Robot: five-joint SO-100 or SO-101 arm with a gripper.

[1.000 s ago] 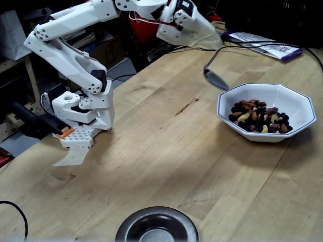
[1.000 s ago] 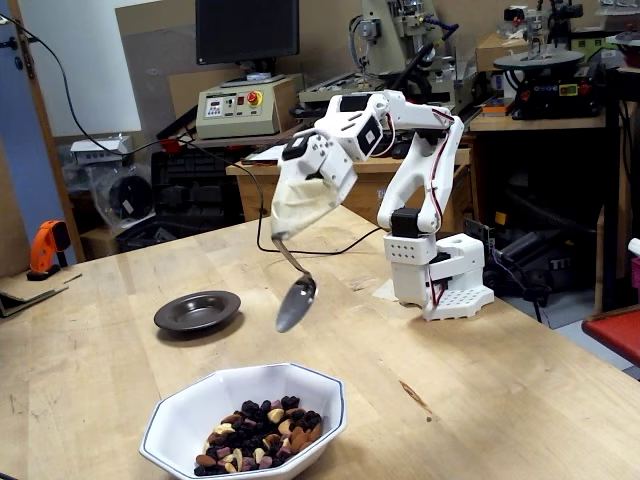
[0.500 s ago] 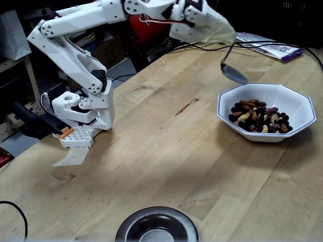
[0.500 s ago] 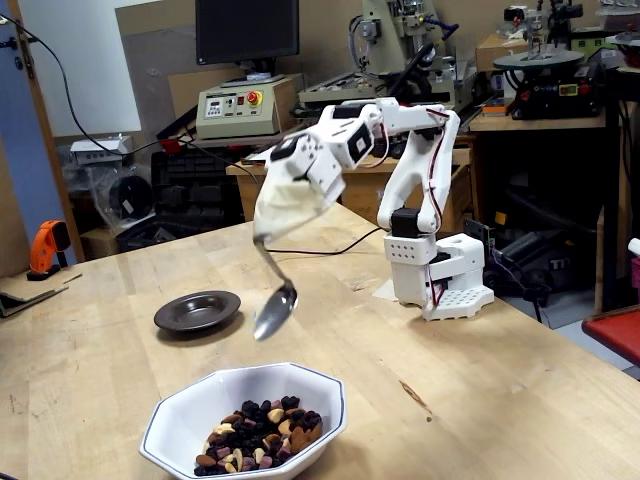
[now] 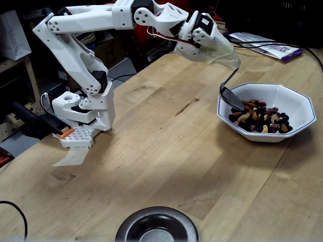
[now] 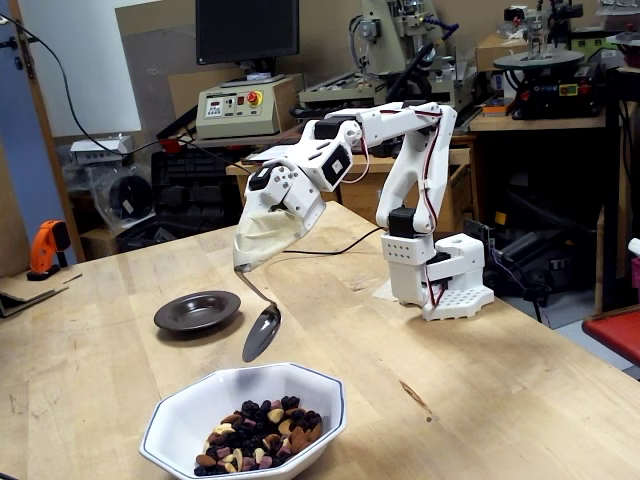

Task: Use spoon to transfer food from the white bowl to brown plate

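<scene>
- the gripper (image 5: pixel 226 59) is wrapped in a pale cloth cover, so can't tell how the jaws sit, but the spoon (image 5: pixel 230 94) hangs from it
- spoon's long axis runs steeply down, scoop end lowest, tip just over the white bowl (image 5: pixel 295 102) rim by the food (image 5: pixel 260 116)
- brown plate (image 6: pixel 196 311) sits well apart from the bowl

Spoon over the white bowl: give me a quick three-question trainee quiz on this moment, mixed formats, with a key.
1. True or false: the brown plate already holds food.
2. The spoon bowl is: A) lying on the table, B) at the white bowl, at or just above its rim, C) over the brown plate.
3. Fill in: the spoon handle runs up into a pale cover over the ____.

Key: 1 false, the plate looks empty in both fixed views. 2 B. 3 end effector; its fingers are hidden, so the grip itself cannot be seen.
</scene>
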